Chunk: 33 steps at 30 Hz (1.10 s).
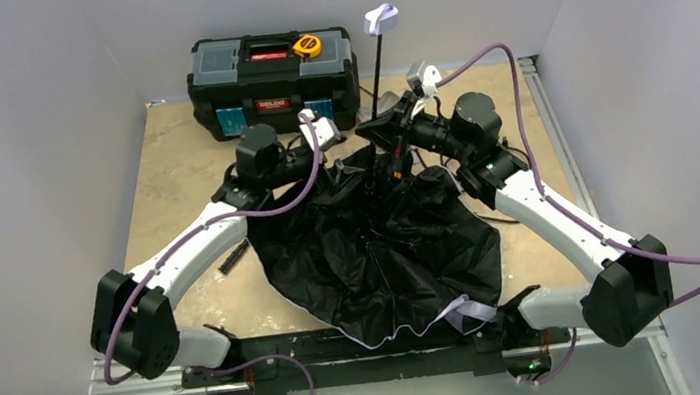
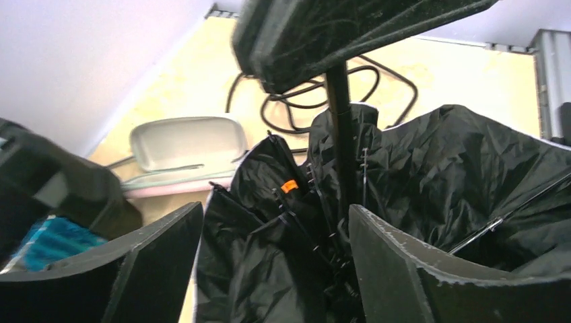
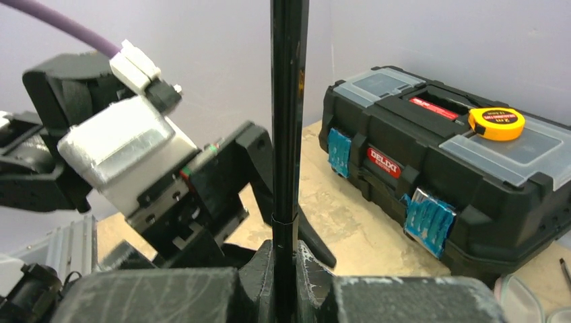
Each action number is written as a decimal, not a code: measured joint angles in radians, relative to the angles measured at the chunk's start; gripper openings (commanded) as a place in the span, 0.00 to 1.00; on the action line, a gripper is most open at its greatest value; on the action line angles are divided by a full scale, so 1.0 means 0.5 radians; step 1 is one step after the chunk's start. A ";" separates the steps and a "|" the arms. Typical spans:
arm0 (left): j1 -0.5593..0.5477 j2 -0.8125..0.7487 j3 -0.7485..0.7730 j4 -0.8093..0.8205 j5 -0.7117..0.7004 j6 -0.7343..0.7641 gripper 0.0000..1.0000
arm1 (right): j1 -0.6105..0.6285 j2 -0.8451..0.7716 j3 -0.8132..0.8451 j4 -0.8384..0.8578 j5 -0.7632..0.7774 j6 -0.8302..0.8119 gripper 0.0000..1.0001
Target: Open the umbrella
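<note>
Umbrella, lining up, in the middle of the table: right gripper clenched on its shaft; left gripper released, astride it; shaft's foot hidden in folds.

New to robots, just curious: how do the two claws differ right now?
The right claw is shut; the left claw stands wide open. The right claw pinches the thin black pole of the umbrella; the left claw has bunched black fabric between its fingers. Both are black, two-fingered and close together.

left pincer: jaws wide apart | umbrella: black lining bunched between jaws | shaft: upright | surface: beige
</note>
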 measured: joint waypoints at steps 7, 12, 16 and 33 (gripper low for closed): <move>-0.123 0.126 0.072 0.042 0.058 -0.215 0.51 | 0.000 0.013 0.048 0.018 0.076 0.148 0.00; -0.135 0.163 0.069 0.050 0.075 -0.254 0.32 | 0.000 0.010 0.060 0.035 0.094 0.185 0.00; -0.136 0.184 0.050 0.015 0.078 -0.237 0.32 | 0.000 0.010 0.095 0.028 0.129 0.221 0.00; -0.106 0.284 0.086 0.134 0.195 -0.237 0.32 | -0.002 0.084 0.511 -0.520 0.183 0.164 0.00</move>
